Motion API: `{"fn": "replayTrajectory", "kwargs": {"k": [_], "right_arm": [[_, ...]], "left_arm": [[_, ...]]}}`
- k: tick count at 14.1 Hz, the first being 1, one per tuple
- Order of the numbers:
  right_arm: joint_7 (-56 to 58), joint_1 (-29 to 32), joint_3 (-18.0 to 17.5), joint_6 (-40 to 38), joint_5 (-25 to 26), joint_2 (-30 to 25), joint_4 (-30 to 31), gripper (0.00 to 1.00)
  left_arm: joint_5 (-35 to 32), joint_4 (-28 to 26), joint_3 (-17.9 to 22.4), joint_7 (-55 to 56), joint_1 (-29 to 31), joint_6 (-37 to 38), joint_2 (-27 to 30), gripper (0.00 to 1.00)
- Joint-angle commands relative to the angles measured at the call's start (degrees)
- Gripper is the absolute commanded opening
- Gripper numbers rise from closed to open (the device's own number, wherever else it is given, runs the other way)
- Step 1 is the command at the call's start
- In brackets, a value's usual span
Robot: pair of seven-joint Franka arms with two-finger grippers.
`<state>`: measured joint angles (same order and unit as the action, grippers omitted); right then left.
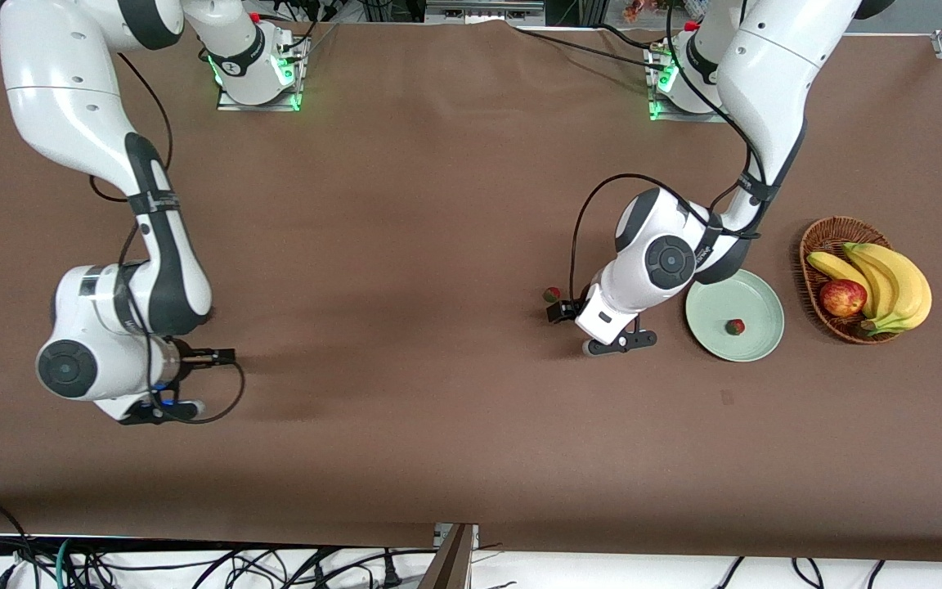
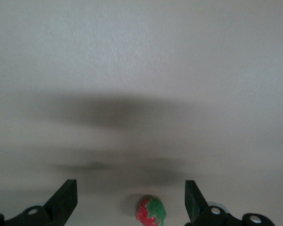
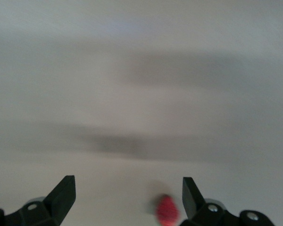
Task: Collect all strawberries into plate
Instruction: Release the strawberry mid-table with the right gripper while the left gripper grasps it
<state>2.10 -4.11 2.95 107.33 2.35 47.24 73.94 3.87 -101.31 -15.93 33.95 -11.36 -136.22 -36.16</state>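
right gripper (image 3: 127, 193) wide, berry (image 3: 167, 211) blurred | left gripper (image 2: 131, 197) wide over strawberry (image 2: 151, 210)

Present are three strawberries (image 1: 734, 326) (image 1: 551, 293) (image 3: 166, 211), one plate (image 1: 757, 348), one basket (image 1: 819, 237), one apple (image 1: 842, 298), three bananas (image 1: 896, 282), two arms and one table (image 1: 405, 245).

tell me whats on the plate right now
One strawberry lies on the plate, near its middle. The left arm covers the plate's edge nearest the robots, so whatever might lie there cannot be seen.
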Motion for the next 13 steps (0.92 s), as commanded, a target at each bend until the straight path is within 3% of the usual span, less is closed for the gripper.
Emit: {"fn": "replayTrajectory", "kwargs": {"k": [1,4,8,11,13], "right_arm": [[0.88,-1.08,1.53,8.81,0.11,-6.88,14.24,1.00],[2.91,-1.08,2.06,22.28,0.11,-11.64,27.72,1.00],[4.05,-1.08,2.15,23.01,0.11,-13.84,31.96,1.00],[5.45,-0.82,2.94,23.45,0.02,-14.37,33.37,1.00],[6.33,0.06,3.03,25.81,-0.07,-14.19,34.60,1.00]], "left_arm": [[-0.18,-0.82,1.07,5.22,-4.53,-0.72,0.04,1.00],[-9.99,-2.31,1.51,10.41,-5.96,-0.72,-0.13,1.00],[-11.78,-4.60,1.43,11.66,-6.13,-3.96,-0.49,0.98],[-11.69,-4.78,1.60,11.66,-6.92,-6.07,-1.89,0.52],[-11.78,-4.78,1.51,11.75,-6.92,-6.17,-2.07,0.40]]}}
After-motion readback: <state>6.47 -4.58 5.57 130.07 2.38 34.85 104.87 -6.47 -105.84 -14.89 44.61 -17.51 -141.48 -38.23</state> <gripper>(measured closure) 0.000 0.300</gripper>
